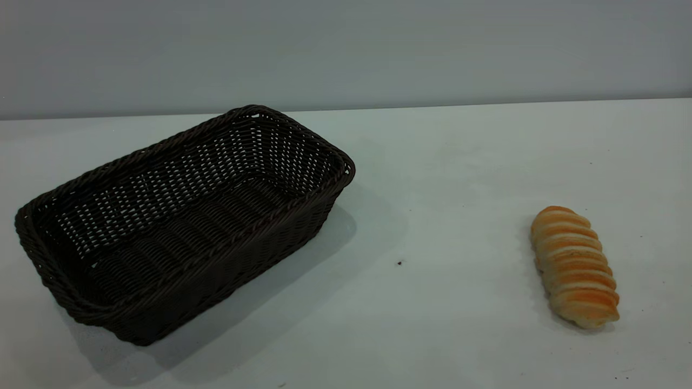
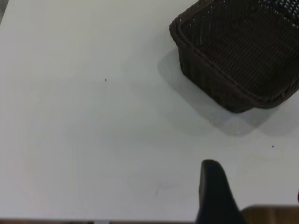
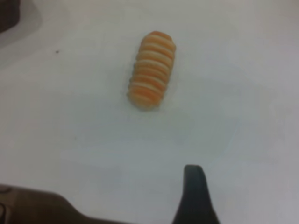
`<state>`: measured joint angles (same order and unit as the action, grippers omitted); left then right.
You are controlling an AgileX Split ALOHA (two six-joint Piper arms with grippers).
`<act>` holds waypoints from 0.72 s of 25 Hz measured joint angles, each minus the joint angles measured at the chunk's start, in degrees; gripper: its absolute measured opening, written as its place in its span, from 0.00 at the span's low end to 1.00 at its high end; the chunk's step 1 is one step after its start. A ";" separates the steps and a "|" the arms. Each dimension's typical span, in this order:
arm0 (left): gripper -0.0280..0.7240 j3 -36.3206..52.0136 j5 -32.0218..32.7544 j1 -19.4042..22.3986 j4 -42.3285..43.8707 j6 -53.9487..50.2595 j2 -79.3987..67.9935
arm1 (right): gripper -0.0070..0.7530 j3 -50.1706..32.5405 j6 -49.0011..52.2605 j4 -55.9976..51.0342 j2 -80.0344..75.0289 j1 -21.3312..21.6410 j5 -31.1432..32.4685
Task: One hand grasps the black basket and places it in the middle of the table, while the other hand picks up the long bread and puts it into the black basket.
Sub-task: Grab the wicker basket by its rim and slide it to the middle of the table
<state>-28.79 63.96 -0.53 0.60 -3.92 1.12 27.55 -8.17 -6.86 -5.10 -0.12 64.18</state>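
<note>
Black basket point(image 1: 178, 221): empty; stands at the left of the desk point(image 1: 443, 216), set askew
Long bread point(image 1: 574, 267): lies on the desk at the right, well apart from the basket
Left end effector point(image 2: 217, 193): above bare desk; open
Right end effector point(image 3: 196, 196): above the desk near the bread; open

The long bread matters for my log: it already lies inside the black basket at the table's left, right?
No. The long bread lies on the bare table at the right, apart from the black basket, which is empty at the left. The exterior view shows it.
</note>
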 joint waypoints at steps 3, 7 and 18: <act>0.68 -2.38 -3.77 -0.04 -2.20 0.07 0.00 | 0.72 0.64 0.00 -0.88 -0.05 0.00 -3.60; 0.68 -3.98 -3.52 -0.04 -3.75 -1.31 -5.90 | 0.72 0.89 -0.46 -4.77 -4.25 0.00 -12.19; 0.68 -6.82 -15.26 -0.04 -3.66 -8.46 -48.51 | 0.72 0.90 -14.71 -18.51 -33.30 0.00 -23.54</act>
<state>-35.61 48.71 -0.57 -3.06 -12.38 -47.39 28.45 -22.88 -25.36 -38.40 -0.12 40.65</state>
